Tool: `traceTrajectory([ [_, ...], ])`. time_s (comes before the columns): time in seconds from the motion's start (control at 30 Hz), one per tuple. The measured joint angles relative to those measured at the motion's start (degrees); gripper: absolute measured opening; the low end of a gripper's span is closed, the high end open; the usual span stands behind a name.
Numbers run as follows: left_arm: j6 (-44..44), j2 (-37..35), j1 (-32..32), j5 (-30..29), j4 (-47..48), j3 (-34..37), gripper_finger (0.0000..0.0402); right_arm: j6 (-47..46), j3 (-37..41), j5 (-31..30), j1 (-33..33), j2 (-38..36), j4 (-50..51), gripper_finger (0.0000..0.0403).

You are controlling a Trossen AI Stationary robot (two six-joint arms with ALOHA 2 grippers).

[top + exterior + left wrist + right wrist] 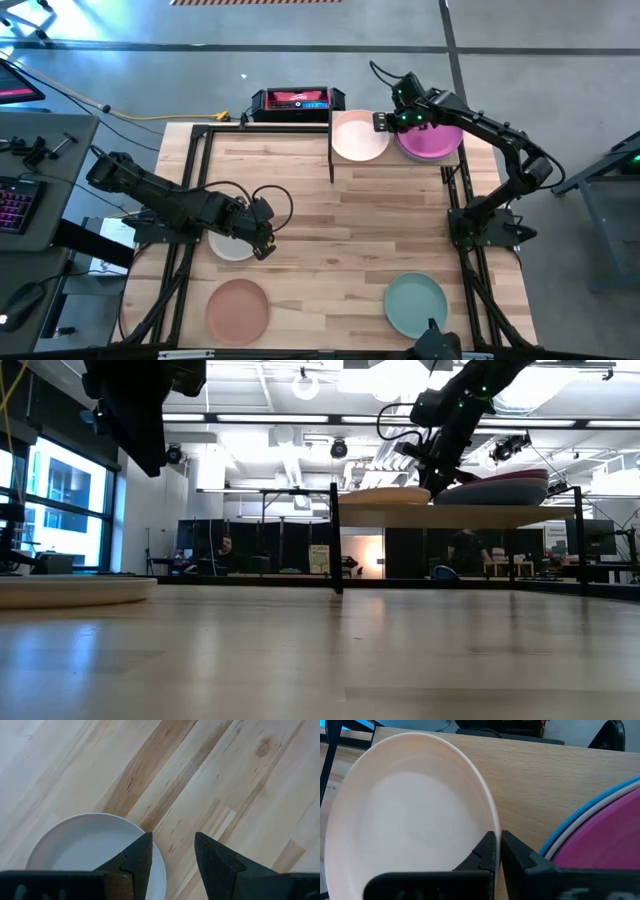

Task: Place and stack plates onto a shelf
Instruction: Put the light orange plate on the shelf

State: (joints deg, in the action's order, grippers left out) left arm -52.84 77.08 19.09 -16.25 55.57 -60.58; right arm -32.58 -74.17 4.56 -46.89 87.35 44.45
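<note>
The light-wood shelf (pixel 400 165) stands at the table's far right. On it lie a cream plate (pixel 358 138) and, to its right, a stack with a magenta plate (pixel 432 143) on top; white and blue rims (pixel 570 832) show beneath. My right gripper (pixel 498 836) is shut on the cream plate. My left gripper (pixel 172 837) is open and hovers above a pale grey-beige plate (pixel 85 845) lying flat on the table's left side. One finger is over the plate's bowl and one past its rim; in the low view the gripper (pixel 140 420) is well above that plate (pixel 70 590). My right gripper pinches the cream plate's rim (pixel 492 822) on the side next to the magenta stack, between its two fingers. It reaches in from the table's right, above the shelf board. In the low view the plate (pixel 385 495) sits about level at the board's top; whether it rests there I cannot tell.
A terracotta plate (pixel 238 308) lies near the table's near left edge and a teal green plate (pixel 415 305) near the near right edge. Black frame rails (pixel 190 190) run along the table's sides. A black and red box (pixel 298 100) sits beyond the far edge.
</note>
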Motion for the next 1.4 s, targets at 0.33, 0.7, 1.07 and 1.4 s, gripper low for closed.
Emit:
traceTrajectory([
  [0.33,-32.4,-0.2,-4.6,-38.0,0.0,0.0,0.0138,0.0,0.0,-0.2,0.0,-0.2,0.2,0.0001],
  [0.7,-20.6,-0.2,-6.4,-27.9,-0.2,0.0,0.0138,0.0,0.0,-0.4,0.0,-0.9,1.1,0.0001],
  [1.07,-18.5,-0.2,-6.4,-20.0,-0.2,0.0,0.0138,-0.6,0.0,-1.2,0.0,-1.0,2.4,0.0001],
  [1.4,-18.5,-0.2,-6.4,-20.0,-0.2,0.0,0.0138,-1.0,0.0,-0.6,0.0,-1.0,2.2,0.0001],
])
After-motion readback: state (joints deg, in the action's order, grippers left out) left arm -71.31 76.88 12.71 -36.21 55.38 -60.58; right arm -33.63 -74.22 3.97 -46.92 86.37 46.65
